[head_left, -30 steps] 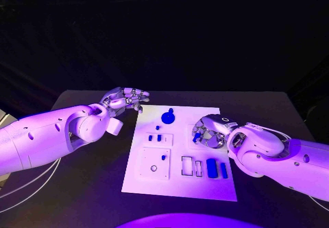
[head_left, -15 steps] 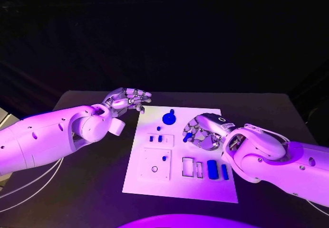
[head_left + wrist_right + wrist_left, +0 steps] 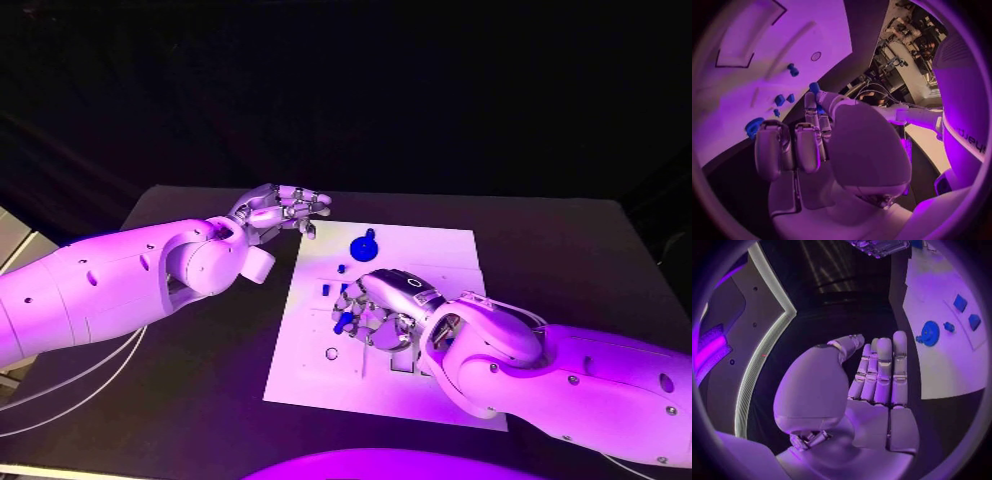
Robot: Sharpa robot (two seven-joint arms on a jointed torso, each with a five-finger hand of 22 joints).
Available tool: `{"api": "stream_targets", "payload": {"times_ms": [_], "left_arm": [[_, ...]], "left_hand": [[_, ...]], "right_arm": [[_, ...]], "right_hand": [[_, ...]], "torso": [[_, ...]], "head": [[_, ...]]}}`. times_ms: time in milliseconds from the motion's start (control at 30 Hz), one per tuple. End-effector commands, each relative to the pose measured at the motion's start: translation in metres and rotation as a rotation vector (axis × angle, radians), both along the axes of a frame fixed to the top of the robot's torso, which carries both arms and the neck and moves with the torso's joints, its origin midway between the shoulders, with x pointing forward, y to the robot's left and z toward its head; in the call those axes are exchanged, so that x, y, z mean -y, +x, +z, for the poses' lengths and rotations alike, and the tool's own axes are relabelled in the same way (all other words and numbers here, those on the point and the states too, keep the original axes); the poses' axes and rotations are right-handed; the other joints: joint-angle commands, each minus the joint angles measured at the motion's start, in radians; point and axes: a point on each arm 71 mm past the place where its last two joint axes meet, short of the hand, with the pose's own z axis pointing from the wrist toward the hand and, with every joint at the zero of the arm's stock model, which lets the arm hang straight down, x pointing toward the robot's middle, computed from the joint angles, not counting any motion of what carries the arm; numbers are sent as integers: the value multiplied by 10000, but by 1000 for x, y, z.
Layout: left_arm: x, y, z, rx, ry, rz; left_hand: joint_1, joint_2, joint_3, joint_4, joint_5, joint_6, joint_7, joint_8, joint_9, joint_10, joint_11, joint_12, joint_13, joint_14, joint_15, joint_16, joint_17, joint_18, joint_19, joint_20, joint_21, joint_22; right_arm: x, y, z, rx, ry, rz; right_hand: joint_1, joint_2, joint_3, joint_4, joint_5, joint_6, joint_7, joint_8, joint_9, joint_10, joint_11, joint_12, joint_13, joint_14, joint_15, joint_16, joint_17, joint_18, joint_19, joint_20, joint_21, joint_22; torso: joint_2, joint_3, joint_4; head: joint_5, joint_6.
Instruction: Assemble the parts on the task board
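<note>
White rectangular task board (image 3: pixel 433 245) lies at centre frame in the head view, long axis running top to bottom. The right hand (image 3: pixel 378 308) has swept from right of centre toward the middle, pinching a small blue part (image 3: pixel 343 322), likely nearing insertion. Left wrist view: the left hand (image 3: pixel 873 385) hovers flat, fingers together, empty. Right wrist view: a blue part (image 3: pixel 814 88) sits at the fingertips.

Matt black desk (image 3: pixel 562 250), looks like a soft cloth-like cover. The task board (image 3: pixel 433 250) is smooth white plastic with a dull sheen. The blue parts (image 3: pixel 929 332) look like glossy moulded plastic. Left hand (image 3: pixel 876 375) and right hand (image 3: pixel 811 145) show polished, metallic-looking segments; arm shells are glossy plastic.
</note>
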Motion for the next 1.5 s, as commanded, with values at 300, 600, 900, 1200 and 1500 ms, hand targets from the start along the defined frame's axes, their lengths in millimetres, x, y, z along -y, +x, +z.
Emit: {"api": "stream_targets", "payload": {"times_ms": [300,600,900,1200,1500], "left_arm": [[3,-1,0,-35,-161,-190],[4,-1,0,-41,-159,-195],[3,-1,0,-44,-158,-198],[2,-1,0,-47,-148,-179],[1,-1,0,-54,-136,-165]], "left_hand": [[30,106,-46,2,56,-11,13,12,-8,-55,-7,41,11,-20,56,-57,-21,155,80,-8,-66,-17],[30,106,-46,2,56,-11,13,12,-8,-55,-7,41,11,-20,56,-57,-21,155,80,-8,-66,-17],[30,106,-46,2,56,-11,13,12,-8,-55,-7,41,11,-20,56,-57,-21,155,80,-8,-66,-17],[19,115,-51,6,53,-13,14,14,-8,-62,-4,49,12,-20,57,-61,-27,154,86,-8,-76,-26],[19,115,-51,6,53,-13,14,14,-8,-62,-4,49,12,-20,57,-61,-27,154,86,-8,-76,-26]], "right_arm": [[-17,-10,-20,-497,-440,763],[-20,-10,-29,-343,-918,820],[-22,-11,-35,-336,-1228,872],[-21,-11,-39,-219,-1514,670],[-22,-11,-40,-44,-1616,514]], "right_hand": [[-75,6,56,-23,59,1,62,346,683,234,-205,-59,4,470,-71,0,-18,-121,611,-49,-35,2182],[-82,5,69,-35,66,-6,67,350,693,234,-202,-67,6,468,-68,-5,-28,-119,608,-48,-47,2179],[-104,-5,98,-69,87,-20,73,365,719,240,-198,-85,13,471,-63,6,-10,-123,612,-45,-24,2184],[-104,-5,98,-69,87,-20,73,365,719,240,-198,-85,13,471,-63,6,-10,-123,612,-45,-24,2184],[-127,-9,124,-98,103,-31,77,378,743,249,-195,-99,20,474,-60,17,6,-129,618,-42,10,2192]], "torso": [[6,10,-9],[8,10,-8],[6,3,-6],[5,-3,-7],[10,4,-5]], "head": [[221,-151],[251,-208],[250,-233],[251,-260],[238,-264]]}}
